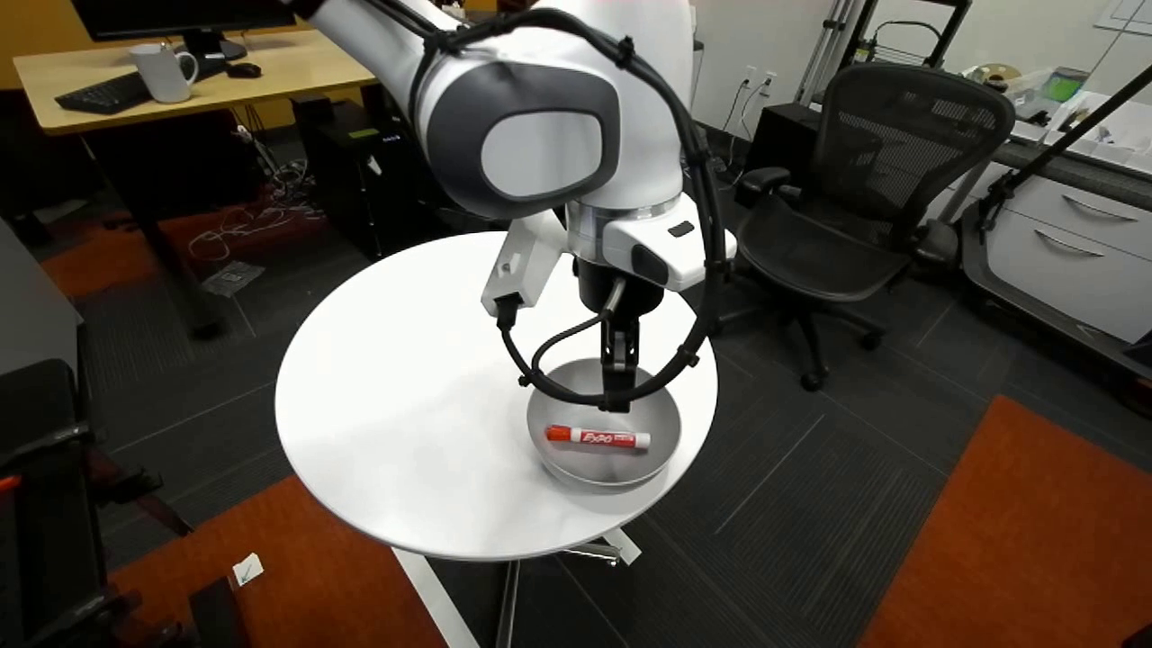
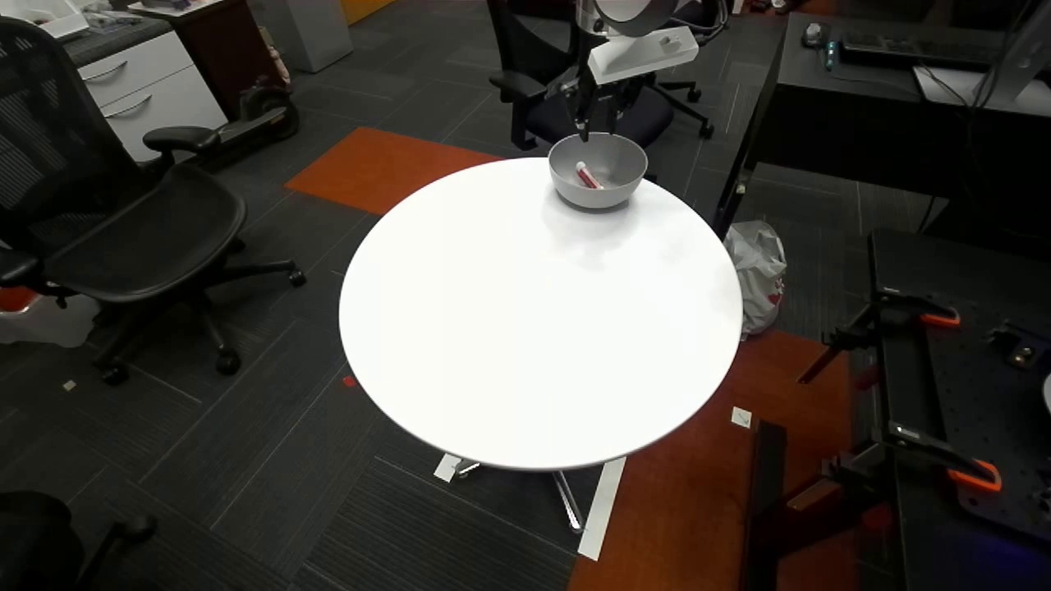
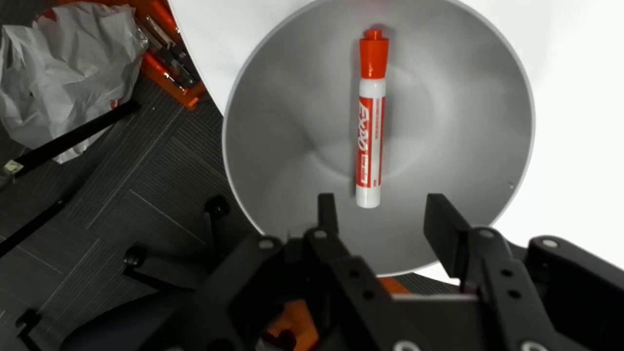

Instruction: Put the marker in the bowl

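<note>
The red and white marker lies flat inside the grey bowl, on its bottom; the marker shows in both exterior views [image 1: 598, 438] [image 2: 588, 176] and in the wrist view [image 3: 371, 136]. The bowl stands near the table's edge in both exterior views [image 1: 594, 470] [image 2: 626, 171] and fills the middle of the wrist view [image 3: 287, 107]. My gripper hangs above the bowl in both exterior views [image 1: 617, 396] [image 2: 598, 130]. In the wrist view my gripper [image 3: 380, 204] has its fingers wide apart with nothing between them. The marker is clear of the fingers.
The white round table [image 1: 405, 396] carries the bowl close to its rim. A black mesh office chair [image 1: 864, 180] stands beside it. A desk with a white mug [image 1: 164, 72] is behind. A grey plastic bag [image 2: 755, 271] sits on the floor near the table.
</note>
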### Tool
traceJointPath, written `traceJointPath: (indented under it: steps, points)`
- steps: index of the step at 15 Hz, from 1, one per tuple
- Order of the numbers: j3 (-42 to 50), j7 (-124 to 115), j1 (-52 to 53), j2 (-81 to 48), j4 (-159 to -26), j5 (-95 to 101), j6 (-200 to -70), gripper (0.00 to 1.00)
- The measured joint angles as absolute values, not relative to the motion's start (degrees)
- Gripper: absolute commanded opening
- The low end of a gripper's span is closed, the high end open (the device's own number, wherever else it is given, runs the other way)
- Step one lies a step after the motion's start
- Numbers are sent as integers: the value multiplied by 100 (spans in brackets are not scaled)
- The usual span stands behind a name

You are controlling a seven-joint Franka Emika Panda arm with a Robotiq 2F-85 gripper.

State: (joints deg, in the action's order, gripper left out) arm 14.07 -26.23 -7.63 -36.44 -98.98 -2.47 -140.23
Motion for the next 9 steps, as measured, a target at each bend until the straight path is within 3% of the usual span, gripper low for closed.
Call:
traceJointPath:
  steps: [2,9]
  points:
    - [1401,-2623,-766,-3708,-9808,-251,-13988,99]
    - [1391,-2619,-772,-3750,-9671,-254,-13874,100]
